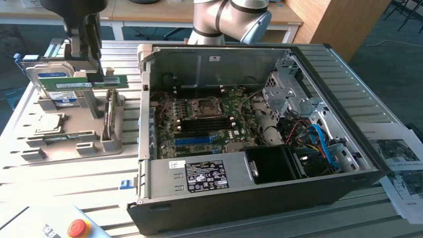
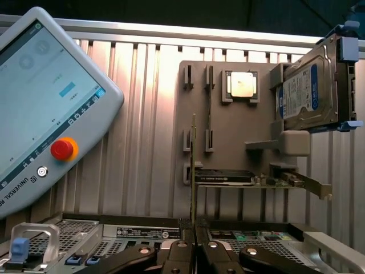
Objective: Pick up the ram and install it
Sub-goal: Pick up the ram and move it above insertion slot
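Our tool (image 1: 99, 75) is pinched narrow on the ram (image 1: 69, 84), and we hold it on edge over the grey parts tray (image 1: 73, 144) on the tabletop (image 1: 66, 173). In the exterior view, the ram hangs at ten o'clock from the open computer case (image 1: 264, 198).
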Tool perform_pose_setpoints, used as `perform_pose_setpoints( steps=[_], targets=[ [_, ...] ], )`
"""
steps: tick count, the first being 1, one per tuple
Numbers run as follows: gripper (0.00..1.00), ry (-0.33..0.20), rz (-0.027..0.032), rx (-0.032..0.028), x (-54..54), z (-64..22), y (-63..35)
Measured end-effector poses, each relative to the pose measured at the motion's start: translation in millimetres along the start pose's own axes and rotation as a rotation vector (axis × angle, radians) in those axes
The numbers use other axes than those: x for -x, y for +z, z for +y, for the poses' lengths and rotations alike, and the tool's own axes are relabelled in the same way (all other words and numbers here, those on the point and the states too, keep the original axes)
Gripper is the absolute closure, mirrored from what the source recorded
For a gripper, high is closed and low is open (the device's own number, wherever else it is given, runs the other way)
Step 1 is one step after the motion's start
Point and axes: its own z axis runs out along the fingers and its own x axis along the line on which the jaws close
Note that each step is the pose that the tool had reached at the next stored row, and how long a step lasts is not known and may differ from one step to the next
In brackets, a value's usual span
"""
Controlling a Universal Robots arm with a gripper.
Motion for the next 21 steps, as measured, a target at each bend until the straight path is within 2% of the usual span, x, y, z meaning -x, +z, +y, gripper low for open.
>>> perform_pose_setpoints(
  steps=[21],
  targets=[
    [0.88, 0.0, -0.0001, 0.0074, -2.1, -43.7, -3.1]
  ],
)
